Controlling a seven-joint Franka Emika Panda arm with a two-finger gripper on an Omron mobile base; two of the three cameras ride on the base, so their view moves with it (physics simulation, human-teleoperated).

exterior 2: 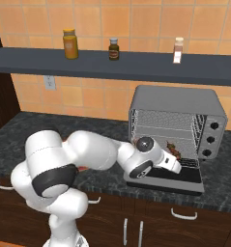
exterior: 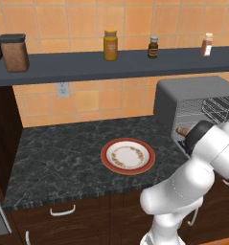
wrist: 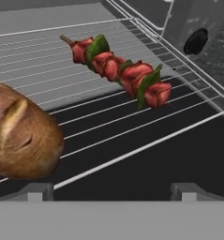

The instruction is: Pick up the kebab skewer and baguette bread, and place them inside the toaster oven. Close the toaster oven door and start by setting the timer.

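Hand (wrist: 111, 192) in front of toaster oven (exterior 2: 177, 132) mouth, fingers spread wide, nothing held. Kebab skewer (wrist: 118, 70) lies on wire rack (wrist: 132, 126) just ahead of hand, long axis diagonal, far-left to near-right. Baguette bread (wrist: 19, 136) on same rack, left of hand, close to camera. Both items loaded. Toaster oven door (exterior 2: 184, 179) down flat under arm; likely next: push rack in, then lift door. Count: one skewer, one baguette, one red-rimmed plate (exterior: 128, 156) bare on surface (exterior: 58, 158), four jars on shelf (exterior: 87, 67).
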